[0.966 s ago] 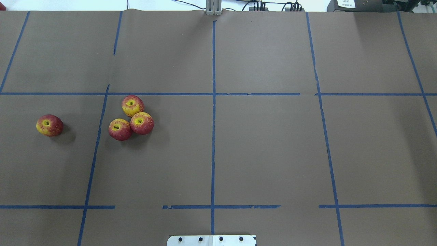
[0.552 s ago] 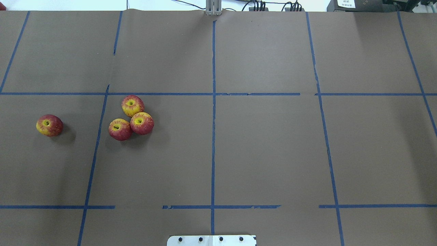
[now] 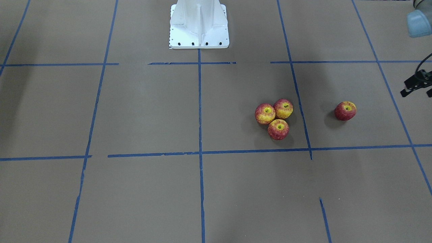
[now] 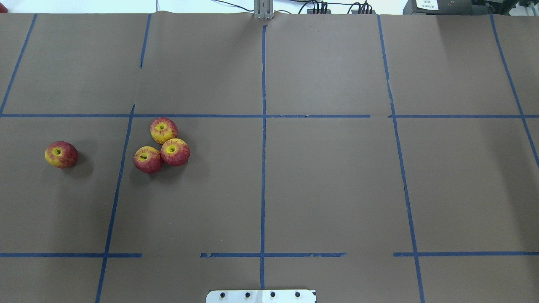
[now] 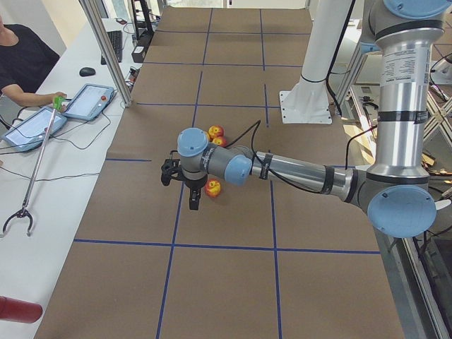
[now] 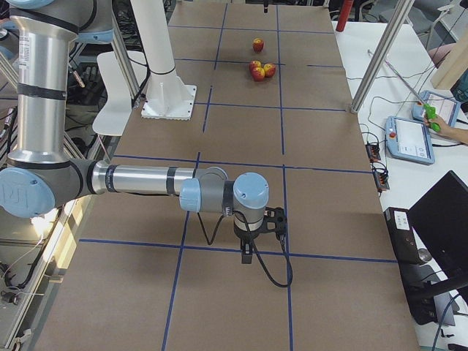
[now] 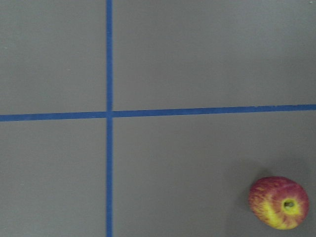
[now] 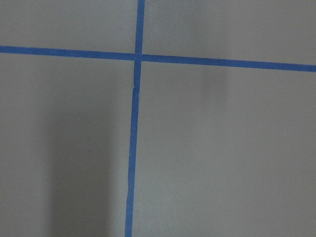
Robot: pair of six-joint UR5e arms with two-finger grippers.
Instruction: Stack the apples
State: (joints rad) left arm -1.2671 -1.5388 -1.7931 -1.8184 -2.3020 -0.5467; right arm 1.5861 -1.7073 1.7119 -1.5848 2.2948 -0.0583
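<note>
Three red-yellow apples point(image 4: 164, 130) point(image 4: 148, 159) point(image 4: 175, 151) sit touching in a cluster on the brown table, left of centre; they also show in the front view point(image 3: 278, 129). A fourth apple point(image 4: 61, 154) lies alone further left, and shows in the front view point(image 3: 345, 110) and the left wrist view point(image 7: 279, 202). My left gripper point(image 5: 193, 203) hangs above the table beside the lone apple point(image 5: 212, 188); it is open. My right gripper point(image 6: 248, 252) hovers over bare table far from the apples; it is open.
The white robot base point(image 3: 199, 33) stands at the table's near middle edge. Blue tape lines point(image 4: 263, 147) grid the table. An operator's side table with tablets point(image 5: 88, 101) and a reach tool point(image 5: 35, 162) runs along the far edge.
</note>
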